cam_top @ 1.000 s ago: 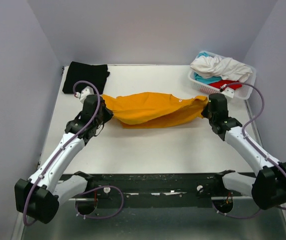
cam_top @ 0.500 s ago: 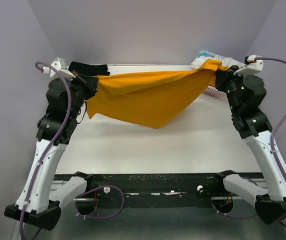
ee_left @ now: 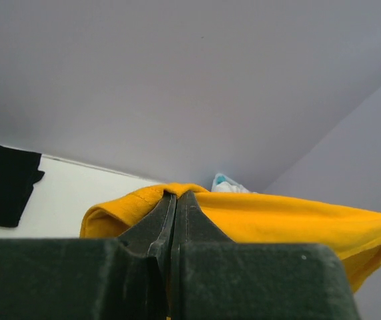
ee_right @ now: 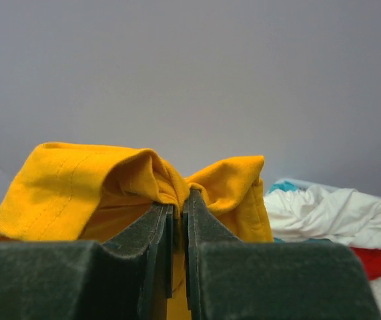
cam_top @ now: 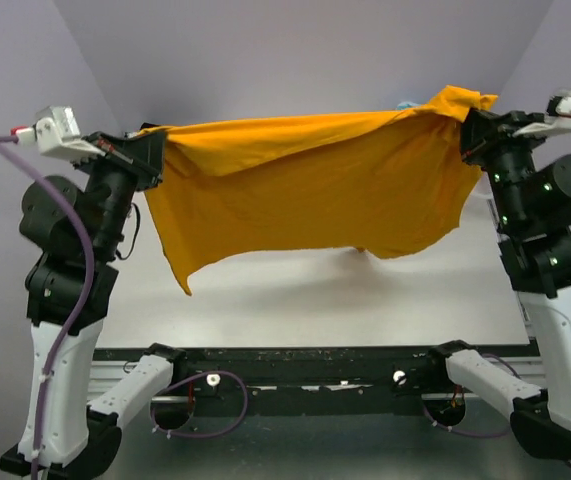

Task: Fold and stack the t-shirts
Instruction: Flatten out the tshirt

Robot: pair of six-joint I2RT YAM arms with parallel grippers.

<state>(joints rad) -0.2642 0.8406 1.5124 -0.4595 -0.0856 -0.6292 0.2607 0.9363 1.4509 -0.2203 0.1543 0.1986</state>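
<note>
Pale grey walls enclose one white table [cam_top: 365,300], seen from above. One mustard-orange cotton t-shirt [cam_top: 305,190] hangs across the upper middle of the overhead frame. It is stretched broadside between the two raised arms, above the table. The left gripper [ee_left: 175,197], at upper left overhead, has its fingers pressed together on one bunched edge of this shirt. The right gripper [ee_right: 179,200], at upper right, pinches the opposite edge likewise. One black t-shirt [ee_left: 3,190] lies flat on the table at the left edge of the left wrist view. The lower right of the right wrist view shows one crumpled white t-shirt [ee_right: 337,213], one teal t-shirt [ee_right: 285,188] and one red t-shirt [ee_right: 377,260], heaped together.
</note>
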